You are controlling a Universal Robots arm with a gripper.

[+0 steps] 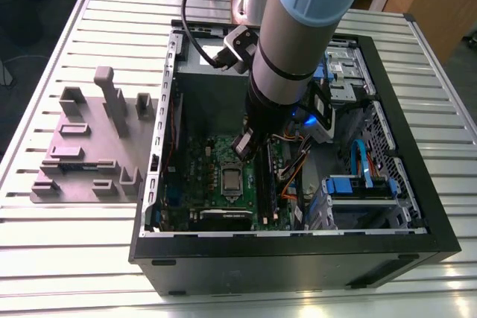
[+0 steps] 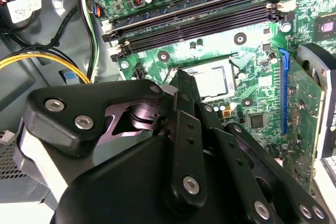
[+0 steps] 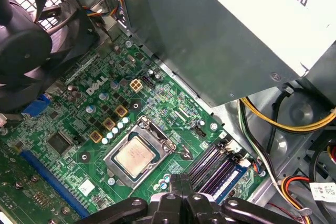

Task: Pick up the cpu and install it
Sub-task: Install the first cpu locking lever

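The cpu [image 3: 135, 156], a small square chip with a silvery top, lies flat in the metal-framed socket [image 3: 164, 141] on the green motherboard [image 3: 79, 129] inside the open computer case [image 1: 298, 258]. It also shows as the cpu [image 1: 232, 179] and the cpu [image 2: 212, 80]. My gripper [image 1: 243, 144] hangs above the board, a short way from the socket and apart from the chip. Its black fingertips [image 3: 173, 181] are pressed together with nothing between them. In the second wrist view the gripper [image 2: 179, 80] covers part of the socket's edge.
A large grey power supply box [image 3: 236, 35] stands beside the socket, with a black fan [image 3: 31, 30] on another side. Dark memory slots [image 2: 194, 19], an upright expansion card [image 2: 304, 98] and loose cables [image 3: 262, 124] crowd the board. A grey fixture plate [image 1: 89, 139] lies on the table outside the case.
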